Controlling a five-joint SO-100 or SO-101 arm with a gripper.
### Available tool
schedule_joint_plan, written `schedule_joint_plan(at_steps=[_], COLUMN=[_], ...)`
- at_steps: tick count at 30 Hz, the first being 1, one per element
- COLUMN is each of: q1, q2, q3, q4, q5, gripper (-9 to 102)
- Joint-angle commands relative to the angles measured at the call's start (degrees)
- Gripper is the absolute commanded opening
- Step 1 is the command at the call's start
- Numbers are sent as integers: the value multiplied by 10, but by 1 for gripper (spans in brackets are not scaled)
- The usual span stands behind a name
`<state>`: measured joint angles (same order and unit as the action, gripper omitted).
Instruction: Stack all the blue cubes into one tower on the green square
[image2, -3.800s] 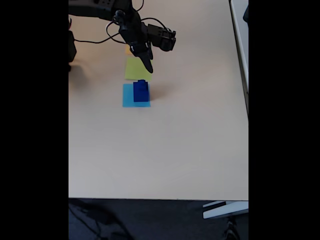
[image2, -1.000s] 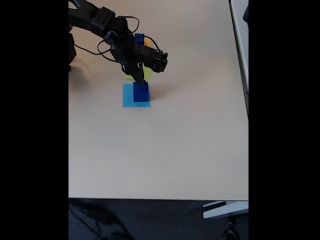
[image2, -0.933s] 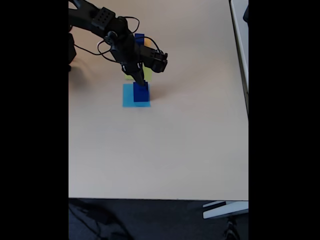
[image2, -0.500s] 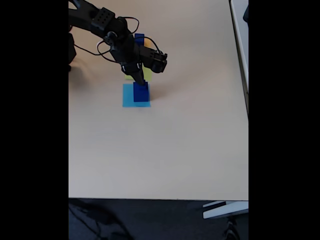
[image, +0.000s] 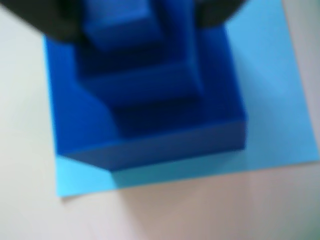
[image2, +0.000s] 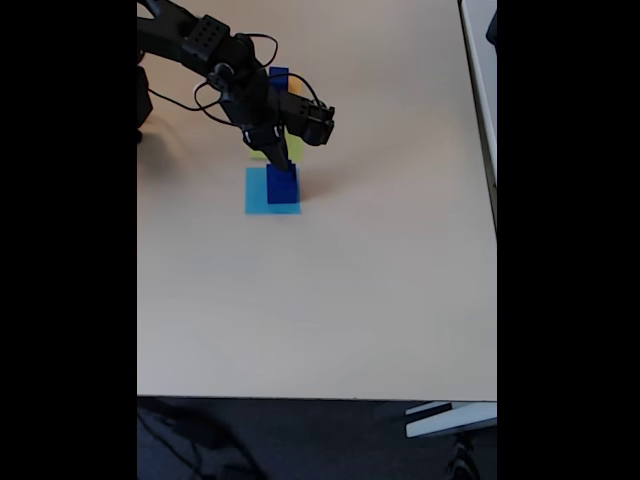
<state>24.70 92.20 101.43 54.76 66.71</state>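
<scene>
The blue cubes (image: 150, 100) stood as a stepped tower, large at the base and smaller above, on the light-blue square (image: 280, 105) rather than on the green square (image2: 293, 150), which lay just beyond it toward the far side of the worktop (image2: 330, 300) and was largely hidden by the arm in the fixed view. A further blue cube (image2: 279, 76) was visible farther back, behind the arm. The gripper (image2: 281, 160) was positioned at the top of the tower (image2: 281, 184); in the wrist view dark shapes flanked the topmost cube on the left and right, suggesting the jaws were spread about it, but whether they were pinching it or standing clear could not be determined. In my judgement the step in hand was taking hold of the uppermost cube, or of the tower. The next move would call for a firm closure, a straight lift, and a short carry to the far side onto the green paper.
</scene>
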Motion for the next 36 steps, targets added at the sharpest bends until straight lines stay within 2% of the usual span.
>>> schedule_joint_plan(at_steps=[1, 22, 33, 36], q1=[-12, -33, -32, -35], q2=[28, 48, 69, 64], q3=[-21, -35, -126, -128], q4=[-4, 14, 97, 97], q5=[8, 32, 25, 31], gripper=[13, 17, 20, 19])
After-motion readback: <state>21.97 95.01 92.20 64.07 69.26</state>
